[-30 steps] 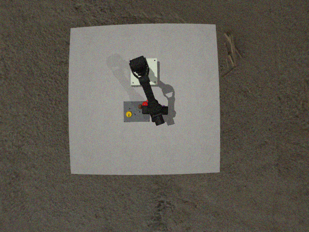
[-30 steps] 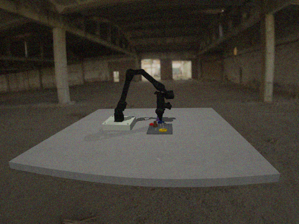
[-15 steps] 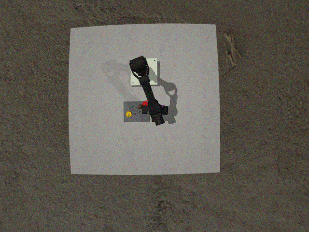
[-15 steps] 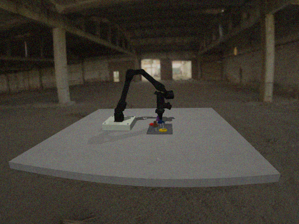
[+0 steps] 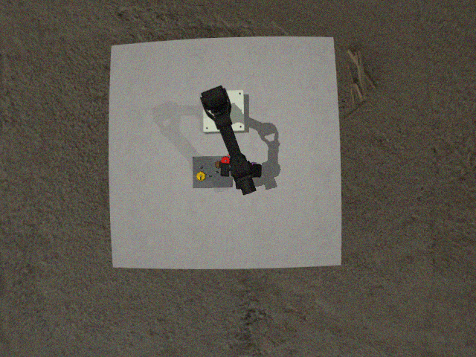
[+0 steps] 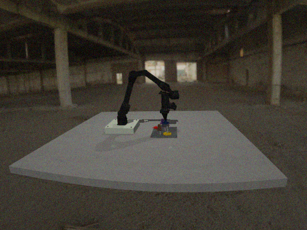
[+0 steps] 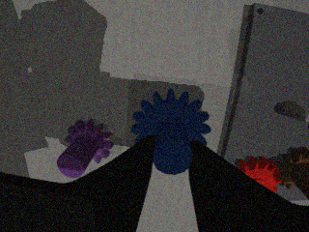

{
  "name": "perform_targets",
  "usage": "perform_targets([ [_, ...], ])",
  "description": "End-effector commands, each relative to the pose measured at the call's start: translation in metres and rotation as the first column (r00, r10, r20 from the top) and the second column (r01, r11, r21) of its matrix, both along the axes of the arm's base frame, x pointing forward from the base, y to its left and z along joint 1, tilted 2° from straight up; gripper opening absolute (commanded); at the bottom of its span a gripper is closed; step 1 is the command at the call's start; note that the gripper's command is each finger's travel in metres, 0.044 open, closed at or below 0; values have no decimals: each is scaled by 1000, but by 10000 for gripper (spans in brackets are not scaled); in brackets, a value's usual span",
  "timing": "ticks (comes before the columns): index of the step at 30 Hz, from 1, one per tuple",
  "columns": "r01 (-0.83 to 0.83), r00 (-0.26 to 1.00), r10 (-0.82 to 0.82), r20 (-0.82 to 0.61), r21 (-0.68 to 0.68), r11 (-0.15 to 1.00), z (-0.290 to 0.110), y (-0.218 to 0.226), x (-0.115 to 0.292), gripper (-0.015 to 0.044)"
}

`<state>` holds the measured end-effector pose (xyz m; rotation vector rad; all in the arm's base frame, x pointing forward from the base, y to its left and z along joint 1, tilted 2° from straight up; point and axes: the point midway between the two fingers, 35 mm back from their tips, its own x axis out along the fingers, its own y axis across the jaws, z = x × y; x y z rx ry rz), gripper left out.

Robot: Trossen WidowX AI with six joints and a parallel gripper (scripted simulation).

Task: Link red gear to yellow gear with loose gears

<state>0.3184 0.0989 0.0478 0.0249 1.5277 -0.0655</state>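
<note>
The gripper (image 5: 242, 173) (image 6: 165, 120) (image 7: 172, 145) has its fingers mostly closed, pinching the blue gear (image 6: 165, 122) (image 7: 171, 121) by its round knob. Beside it I can make out the purple gear (image 6: 162, 121) (image 7: 88, 140), upright on the table (image 5: 165, 222) (image 6: 148, 160) (image 7: 164, 43). Across from that lies the grey board (image 5: 212, 184) (image 6: 156, 135) (image 7: 270, 63), carrying the red gear (image 5: 224, 160) (image 6: 155, 127) (image 7: 261, 173), a brown gear (image 5: 218, 164) (image 6: 159, 127) (image 7: 298, 169) next to it, and the yellow gear (image 5: 200, 178) (image 6: 167, 133) on its peg, well apart from the red one. I see no bin or tray, just the board's pegs, some bare between brown and yellow.

Grey table (image 5: 172, 226) (image 6: 148, 163) (image 7: 169, 48) under grey board (image 5: 198, 183) (image 6: 156, 135) (image 7: 270, 58) and purple gear (image 6: 162, 121) (image 7: 87, 140).
</note>
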Motion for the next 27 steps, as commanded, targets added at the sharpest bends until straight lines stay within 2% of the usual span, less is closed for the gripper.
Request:
perform_targets([
  [1,3,1000,-3,8,4,1000,11,2,3,0],
  [27,3,1000,-3,8,4,1000,74,3,3,0],
])
